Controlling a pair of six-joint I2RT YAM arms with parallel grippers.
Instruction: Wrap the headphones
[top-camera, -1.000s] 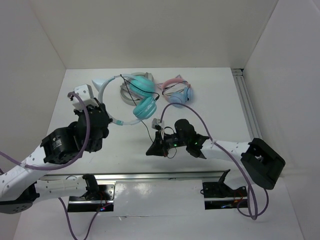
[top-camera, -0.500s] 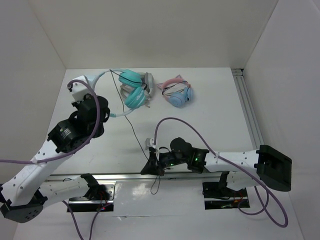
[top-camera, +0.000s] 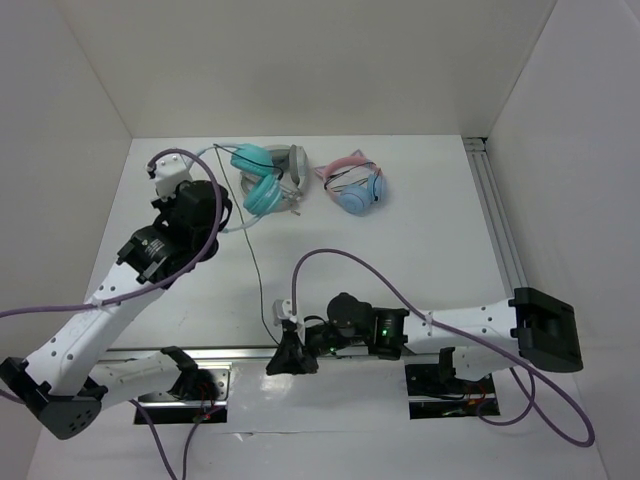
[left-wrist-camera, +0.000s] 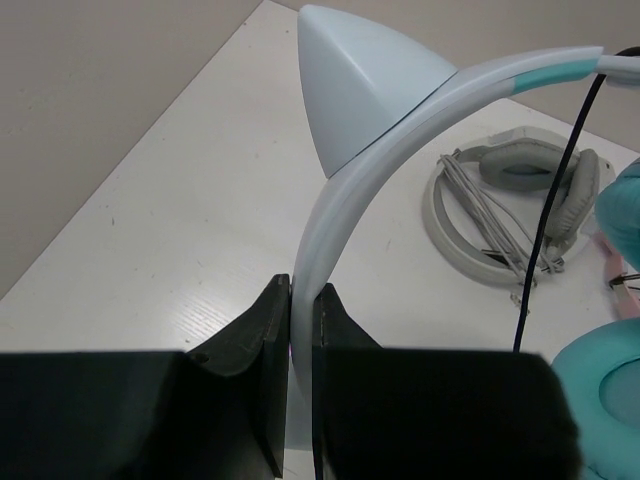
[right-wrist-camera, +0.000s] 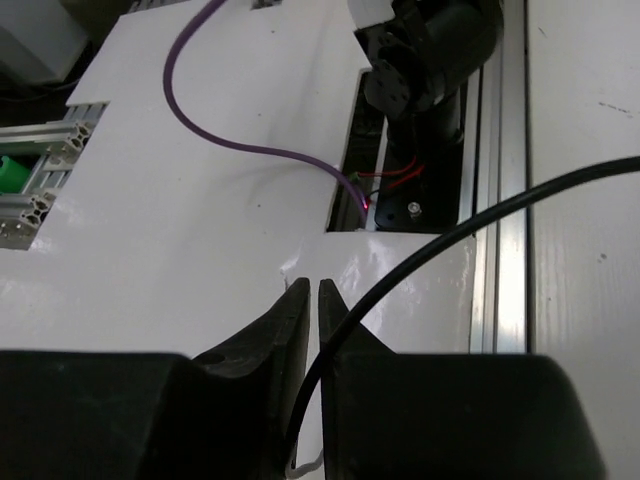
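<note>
The headphones (top-camera: 256, 182) have teal padded ear cups and a pale whitish headband (left-wrist-camera: 345, 190) with a pointed cat ear. They hang in the air over the far-left of the worktop (top-camera: 420, 250), the cups above the grey headphones (top-camera: 292, 172). The left gripper (left-wrist-camera: 302, 300) is clamped tight on the headband. The thin black cable (top-camera: 254, 265) runs to the near edge, where the right gripper (right-wrist-camera: 312, 295) pinches it in narrow jaws. Pink-banded light-blue headphones (top-camera: 356, 186) lie farther right.
</note>
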